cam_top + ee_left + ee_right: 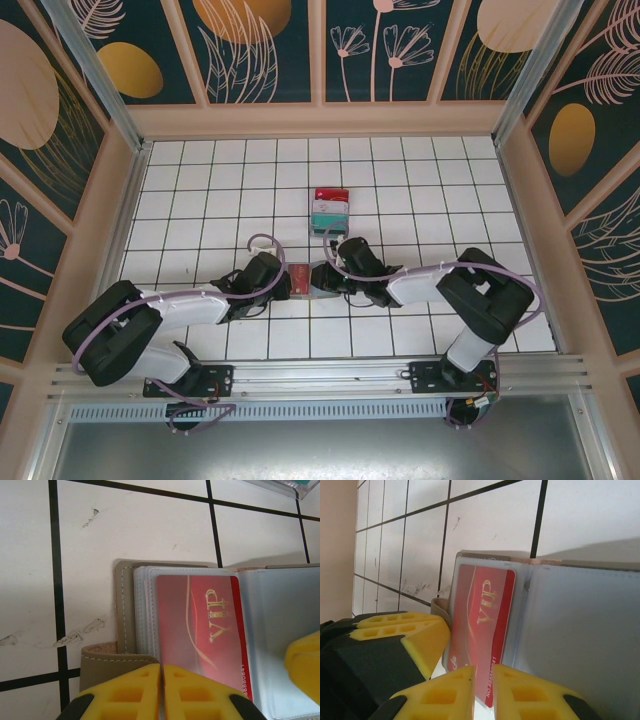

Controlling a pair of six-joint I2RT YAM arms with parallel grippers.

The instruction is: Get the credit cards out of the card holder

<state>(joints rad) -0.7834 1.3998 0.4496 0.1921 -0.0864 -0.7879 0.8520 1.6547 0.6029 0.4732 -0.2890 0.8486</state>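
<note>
On the white tiled table (200, 180), the left gripper (161, 690), fingers pressed together, pinches the edge of the open card holder (125, 610), just below centre in the top view. The right gripper (482, 692) hovers over the empty sleeve beside the red card (480, 625). A stack (330, 210) lies above, apart.

Read "VIP" in gold script on red card (197, 625) tucked in card holder (123, 610), seen from both wrist cams. Spotted small white serial no. along card's long edge, starting "NO", digits too small to make out
</note>
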